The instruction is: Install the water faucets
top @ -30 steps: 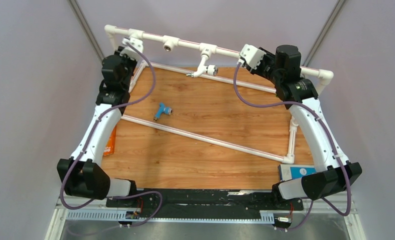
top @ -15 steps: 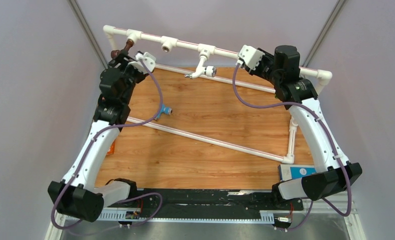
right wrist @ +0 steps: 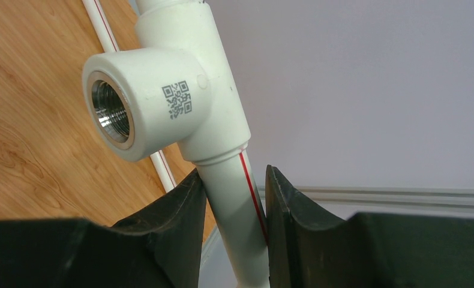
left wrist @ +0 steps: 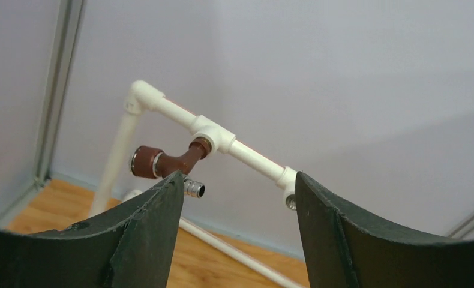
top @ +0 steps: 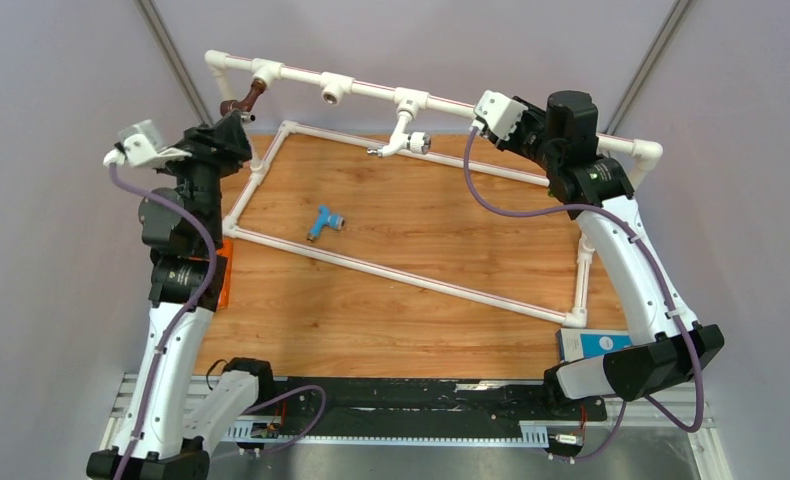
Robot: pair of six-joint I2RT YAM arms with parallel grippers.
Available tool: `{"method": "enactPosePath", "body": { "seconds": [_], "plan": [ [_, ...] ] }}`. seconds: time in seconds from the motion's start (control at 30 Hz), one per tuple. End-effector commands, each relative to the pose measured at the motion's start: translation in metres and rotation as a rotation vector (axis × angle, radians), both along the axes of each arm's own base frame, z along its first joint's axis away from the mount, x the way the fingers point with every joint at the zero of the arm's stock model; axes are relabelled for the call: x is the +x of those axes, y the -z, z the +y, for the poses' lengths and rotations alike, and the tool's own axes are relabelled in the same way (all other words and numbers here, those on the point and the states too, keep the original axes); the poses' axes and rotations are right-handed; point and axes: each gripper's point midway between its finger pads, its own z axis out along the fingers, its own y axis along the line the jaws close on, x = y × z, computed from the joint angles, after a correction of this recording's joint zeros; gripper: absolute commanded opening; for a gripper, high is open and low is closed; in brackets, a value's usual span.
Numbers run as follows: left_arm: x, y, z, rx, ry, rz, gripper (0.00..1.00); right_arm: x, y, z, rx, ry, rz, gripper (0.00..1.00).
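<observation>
From above, the frame (top: 371,90) carried its top rail along the board's (top: 421,270) far edge, from 11 to 2 o'clock, with its tees facing the arms so that faucets could be screwed in from the near side. The brown faucet (top: 239,103) sat at 11 o'clock, its threaded end in the leftmost tee and its body slanting down toward 7 o'clock. It looked seated, though how tightly could not be told. The left gripper (left wrist: 237,180) hung just short of it with its fingers spread wide and nothing between them, the faucet showing past the left finger at 10 o'clock in the wrist view. The white faucet (top: 403,135) hung from the third tee at 12 o'clock, spout down, apparently installed as well. The blue faucet (top: 323,221) lay loose on the board, a little toward 10 o'clock from the centre, within reach of the left arm. No green faucet was visible. The right gripper (right wrist: 231,180) was closed around the rail at 1 o'clock, just behind an empty socket (right wrist: 108,117), probably to brace the light frame against the twist of threading. The second tee (top: 336,92) also stood empty, so about half the work seemed left, with the blue faucet the likely next pick.
</observation>
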Motion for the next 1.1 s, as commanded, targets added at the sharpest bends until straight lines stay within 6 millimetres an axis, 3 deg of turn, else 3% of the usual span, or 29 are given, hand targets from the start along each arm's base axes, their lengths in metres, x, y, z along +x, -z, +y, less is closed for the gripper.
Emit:
{"method": "enactPosePath", "body": {
  "seconds": [0.0,0.07,0.1,0.17,0.43,0.63,0.77,1.07],
  "plan": [
    [0.004,0.017,0.026,-0.563,0.02,-0.015,0.74,-0.011,0.046,0.042,0.132,-0.087,0.196,0.0],
    [0.012,0.031,0.035,-0.691,0.064,0.001,0.74,-0.012,0.044,0.041,0.134,-0.088,0.19,0.0],
    [0.014,0.03,0.049,-0.728,0.055,-0.024,0.74,-0.012,0.045,0.042,0.133,-0.089,0.191,0.0],
    [0.026,0.037,0.053,-0.836,0.116,-0.029,0.75,-0.013,0.046,0.042,0.134,-0.09,0.194,0.0],
    [0.081,0.053,0.04,-1.032,0.348,0.057,0.84,-0.013,0.044,0.042,0.132,-0.092,0.188,0.0],
    [0.103,0.052,0.033,-1.063,0.434,0.098,0.83,-0.013,0.044,0.042,0.128,-0.092,0.184,0.0],
    [0.115,0.044,0.035,-1.054,0.445,0.088,0.77,-0.014,0.044,0.042,0.129,-0.092,0.183,0.0],
    [0.136,0.055,0.036,-1.106,0.49,0.098,0.58,-0.016,0.04,0.038,0.127,-0.08,0.166,0.0]
  ]
}}
